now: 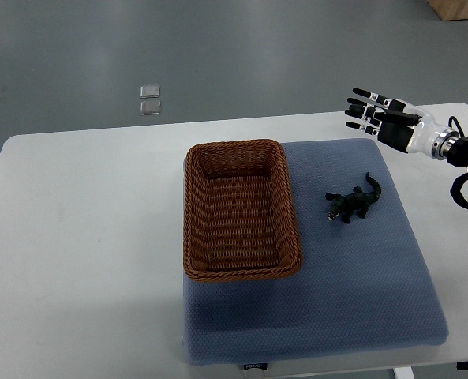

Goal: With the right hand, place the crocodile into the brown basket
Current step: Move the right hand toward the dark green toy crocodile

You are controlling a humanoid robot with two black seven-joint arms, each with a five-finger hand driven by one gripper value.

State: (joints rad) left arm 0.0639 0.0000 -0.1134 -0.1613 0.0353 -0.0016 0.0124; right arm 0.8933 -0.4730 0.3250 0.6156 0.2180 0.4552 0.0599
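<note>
A dark green toy crocodile (353, 202) lies on the blue mat (360, 276), its head toward the lower left and its tail curling up to the right. The brown wicker basket (194, 229) stands to its left on the mat's left part, with nothing inside. My right hand (369, 113) comes in from the right edge and hovers above the mat's far right corner, well beyond the crocodile, with its fingers spread and holding nothing. The left arm does not show.
The mat rests on a white table (84, 237). Two small clear squares (150, 99) lie on the grey floor beyond the table's far edge. A wooden box corner (462, 8) shows at the top right.
</note>
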